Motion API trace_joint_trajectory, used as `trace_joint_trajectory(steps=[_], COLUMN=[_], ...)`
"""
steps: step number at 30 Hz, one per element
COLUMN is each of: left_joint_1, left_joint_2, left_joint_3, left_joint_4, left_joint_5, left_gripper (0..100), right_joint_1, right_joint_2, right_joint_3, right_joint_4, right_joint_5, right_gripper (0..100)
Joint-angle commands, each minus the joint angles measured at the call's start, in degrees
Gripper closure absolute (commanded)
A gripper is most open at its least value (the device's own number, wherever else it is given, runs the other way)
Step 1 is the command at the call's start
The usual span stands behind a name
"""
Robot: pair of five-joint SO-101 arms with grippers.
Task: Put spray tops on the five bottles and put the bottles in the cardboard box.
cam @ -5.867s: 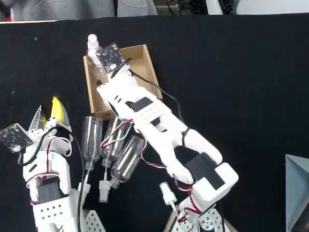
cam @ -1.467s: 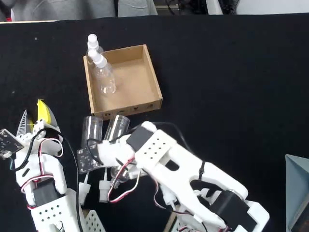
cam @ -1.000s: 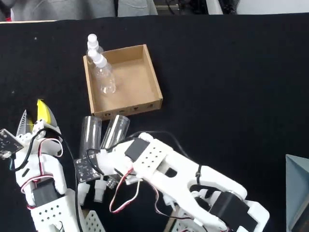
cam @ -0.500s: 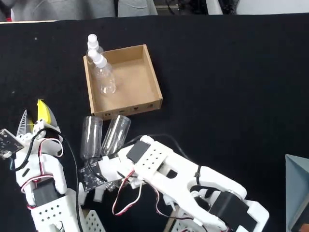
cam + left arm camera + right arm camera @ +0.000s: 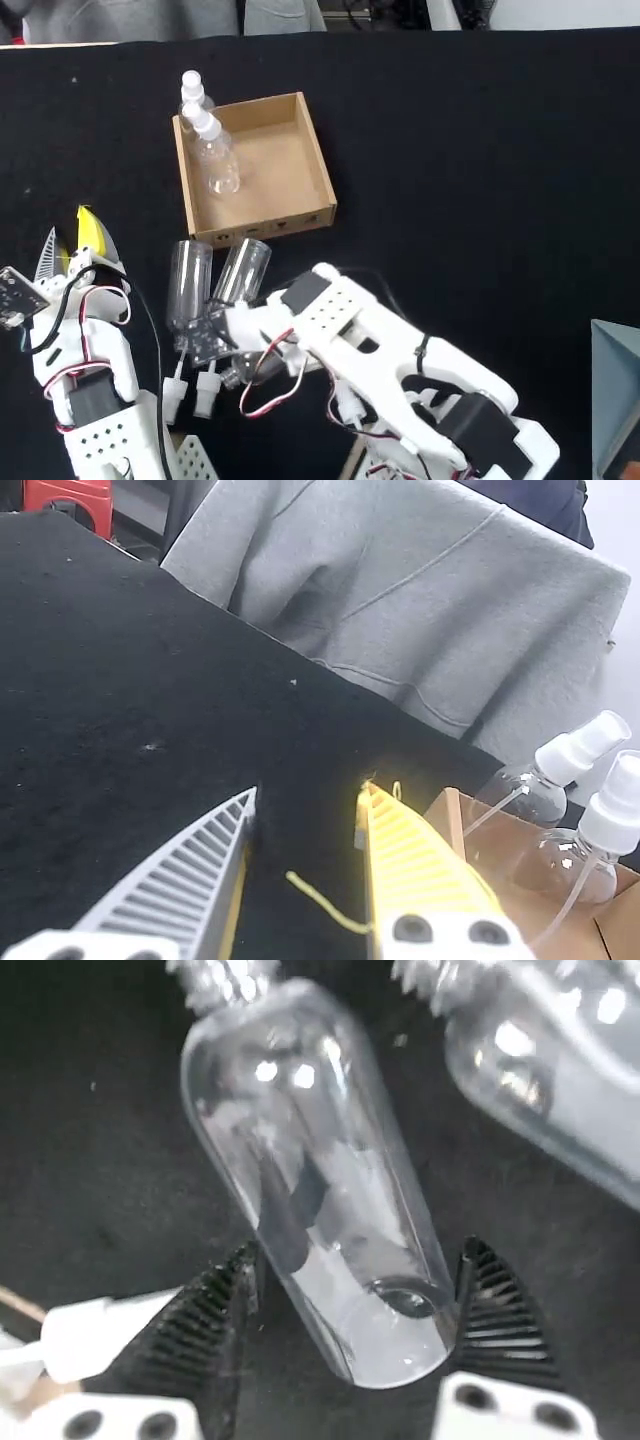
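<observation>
The cardboard box (image 5: pixel 285 170) holds one clear bottle with a spray top (image 5: pixel 213 152); a second capped bottle (image 5: pixel 190 92) stands at its far corner. Two uncapped bottles (image 5: pixel 190 283) (image 5: pixel 243 272) lie in front of the box. My right gripper (image 5: pixel 350 1320) is open, its jaws on either side of the base of a third lying bottle (image 5: pixel 320 1200), beneath the right arm (image 5: pixel 340 320). Loose spray tops (image 5: pixel 175 395) (image 5: pixel 207 388) lie by the necks, and another (image 5: pixel 345 405) lies farther right. My left gripper (image 5: pixel 68 228) (image 5: pixel 305 795) hovers open and empty left of the box.
A grey object (image 5: pixel 615 390) sits at the table's right edge. Black cloth covers the table, with open room to the right of the box. In the left wrist view the two capped bottles (image 5: pixel 540 790) (image 5: pixel 590 845) stand by the box wall (image 5: pixel 450 820).
The right arm left the box, where the capped bottle now stands, and came down over the lying bottles. In the last half second its wrist shifted slightly toward the box. The left arm stayed still.
</observation>
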Motion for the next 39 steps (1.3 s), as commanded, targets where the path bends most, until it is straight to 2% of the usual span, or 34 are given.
trace_joint_trajectory(steps=[1, 6, 16, 20, 26, 30, 39], left_joint_1=[-0.22, -0.13, -0.13, -0.13, -0.13, -0.13, -0.22], left_joint_2=[-1.05, -1.05, -1.05, -1.05, -1.05, -1.05, -1.05], left_joint_3=[1.19, 1.19, 1.19, 1.19, 1.19, 1.19, 1.19], left_joint_4=[-1.41, -1.49, -1.58, -1.58, -1.58, -1.58, -1.58], left_joint_5=[-0.18, -0.18, -0.18, -0.18, -0.18, -0.18, -0.18], left_gripper=[85, 85, 85, 85, 85, 85, 85], right_joint_1=[2.81, 1.76, -5.80, -7.30, -10.90, -12.92, -13.19], right_joint_2=[-3.47, -3.47, -3.12, -3.03, -3.03, -3.03, -3.03], right_joint_3=[-3.03, -6.02, -6.02, -5.76, -2.68, -2.15, -1.80], right_joint_4=[3.87, 5.27, 5.10, 1.49, -4.48, -7.21, -7.47], right_joint_5=[0.62, 0.62, 0.09, -4.40, -5.63, -9.23, -9.49], right_gripper=[73.7, 73.4, 73.3, 73.3, 73.2, 73.3, 73.7])
